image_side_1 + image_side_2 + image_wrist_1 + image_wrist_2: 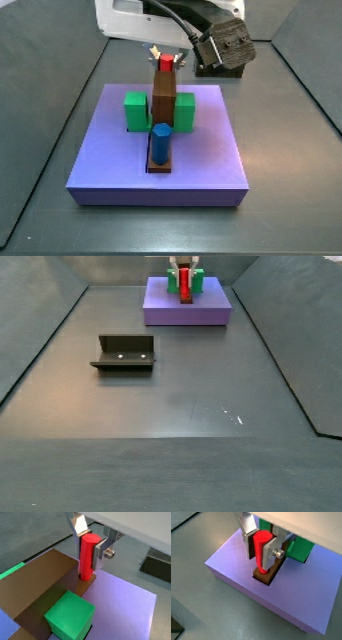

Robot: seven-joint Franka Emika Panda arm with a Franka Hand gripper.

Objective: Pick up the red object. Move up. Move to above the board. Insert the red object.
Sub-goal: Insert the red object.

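Grey floor carried the board (pixel 120 165) and, well apart from it, the fixture (pixel 124 352). On the board, the claw (pixel 90 548) gripped the red object (pixel 89 556), a bright, thin, upright peg whose lower end sat in the brown strip (pixel 264 575). A brown block (pixel 162 98) hid most of it in a side view.

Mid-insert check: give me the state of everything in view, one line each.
Gripper: above the board, shut on the red peg.
Red peg: upright, lower end in the brown slot.
Board: flat on the floor.
Blue peg: upright on the brown strip.
Green blocks: on the board.
Fixture: on the floor, nothing in it.
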